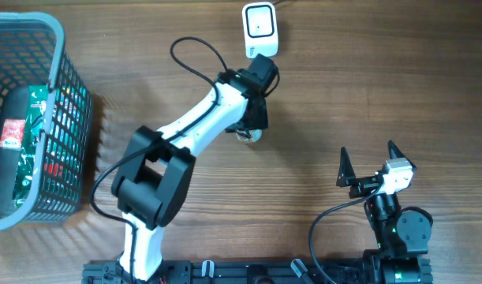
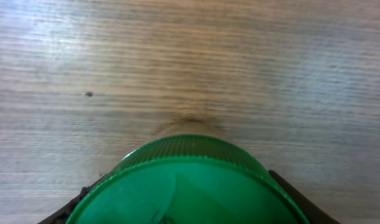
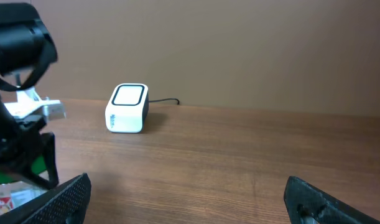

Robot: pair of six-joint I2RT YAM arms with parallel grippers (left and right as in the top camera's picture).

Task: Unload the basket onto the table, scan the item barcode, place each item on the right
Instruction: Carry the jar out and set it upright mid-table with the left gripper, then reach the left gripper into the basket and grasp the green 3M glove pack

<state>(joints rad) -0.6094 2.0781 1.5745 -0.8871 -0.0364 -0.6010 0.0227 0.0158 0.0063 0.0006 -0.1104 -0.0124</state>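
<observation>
Spanning every view, the wooden desk carries a blue mesh basket at its far left, with other packages inside. Reaching up from the near edge, the left arm stretches towards the back of the desk, while the right arm sits folded near its base. The right fingers are spread wide with nothing between them. The white scanner stands at the back, its cable trailing away. The left fingers are clamped on either side of the item, a green-lidded container being set down on the desk just in front of the scanner. Picking up and carrying look done; the scan itself seems to be what is left. The barcode is not visible, so I cannot tell whether it faces the scanner.
</observation>
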